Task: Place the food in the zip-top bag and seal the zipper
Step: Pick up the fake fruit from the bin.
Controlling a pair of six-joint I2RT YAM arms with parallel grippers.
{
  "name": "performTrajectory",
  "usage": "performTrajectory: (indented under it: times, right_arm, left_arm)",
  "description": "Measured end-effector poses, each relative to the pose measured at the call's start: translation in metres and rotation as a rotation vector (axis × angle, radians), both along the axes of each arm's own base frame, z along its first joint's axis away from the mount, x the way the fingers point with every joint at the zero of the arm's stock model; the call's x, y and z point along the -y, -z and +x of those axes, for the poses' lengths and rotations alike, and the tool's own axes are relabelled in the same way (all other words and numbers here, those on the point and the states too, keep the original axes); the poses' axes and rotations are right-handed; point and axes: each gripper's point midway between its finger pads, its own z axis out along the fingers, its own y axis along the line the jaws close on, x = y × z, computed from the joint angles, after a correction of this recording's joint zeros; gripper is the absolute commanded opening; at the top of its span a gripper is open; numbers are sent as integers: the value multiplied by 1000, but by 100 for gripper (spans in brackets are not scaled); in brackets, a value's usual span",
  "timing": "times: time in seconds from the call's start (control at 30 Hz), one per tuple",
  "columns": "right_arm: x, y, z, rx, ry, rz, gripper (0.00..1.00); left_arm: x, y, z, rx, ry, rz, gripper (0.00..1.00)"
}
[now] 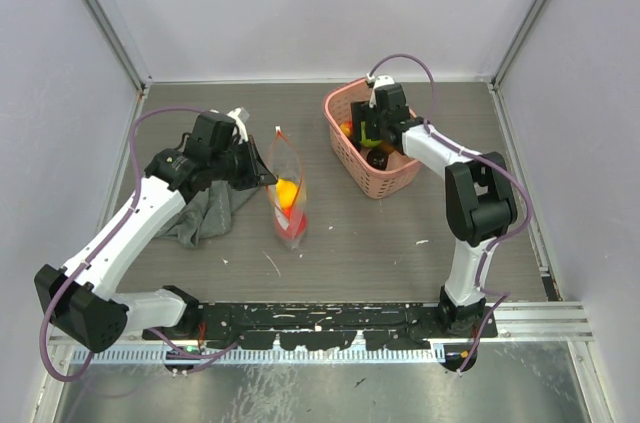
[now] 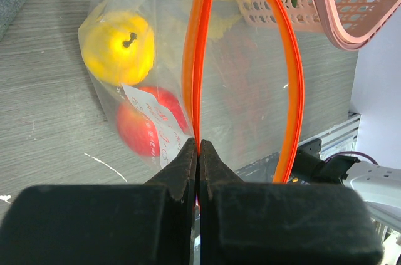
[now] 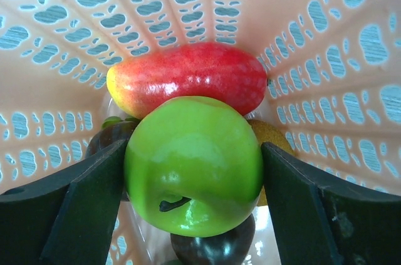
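Top external view: pink basket [image 1: 385, 178] encloses right jaws [image 1: 371, 136]; zip-top bag [image 1: 288, 198] stands on table [image 1: 360, 243] just beyond left jaws [image 2: 198, 152], which are clamped on one lip of zipper [image 2: 195, 58], apparently holding the mouth agape for loading. Right jaws apart, flanking green apple [image 3: 193, 165]; contact uncertain.

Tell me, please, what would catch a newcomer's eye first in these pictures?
Probably the green apple, filling the gap between the right gripper's fingers inside the pink basket, a red mango behind it. Then the zip-top bag mid-table, its orange zipper pinched by the left gripper, with yellow and red fruit inside.
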Motion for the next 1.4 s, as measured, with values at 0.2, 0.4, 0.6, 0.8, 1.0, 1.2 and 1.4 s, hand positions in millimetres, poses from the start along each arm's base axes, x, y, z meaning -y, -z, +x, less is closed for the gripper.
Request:
performTrajectory:
  times: [0.2, 0.4, 0.6, 0.8, 1.0, 1.2, 1.4]
  right_arm:
    - [4, -6, -11, -2, 1, -1, 66]
    - [7, -48, -22, 65, 0, 21, 65]
    - [5, -92, -35, 149, -12, 52, 64]
    - [-11, -119, -58, 192, -55, 69, 64]
    - [-36, -156, -86, 258, -124, 98, 64]
    - [-73, -188, -123, 318, -235, 146, 64]
    - [-117, -200, -158, 325, -374, 188, 64]
  left_arm:
    - [0, 0, 0, 0, 0, 0, 0]
    - [0, 0, 0, 0, 1, -1, 0]
    - [1, 0, 0, -1, 3, -3, 0]
    - [1, -1, -1, -1, 6, -5, 0]
    - [5, -4, 0, 3, 15, -7, 0]
    - [8, -4, 0, 1, 24, -7, 0]
    - [9, -4, -1, 4, 27, -7, 0]
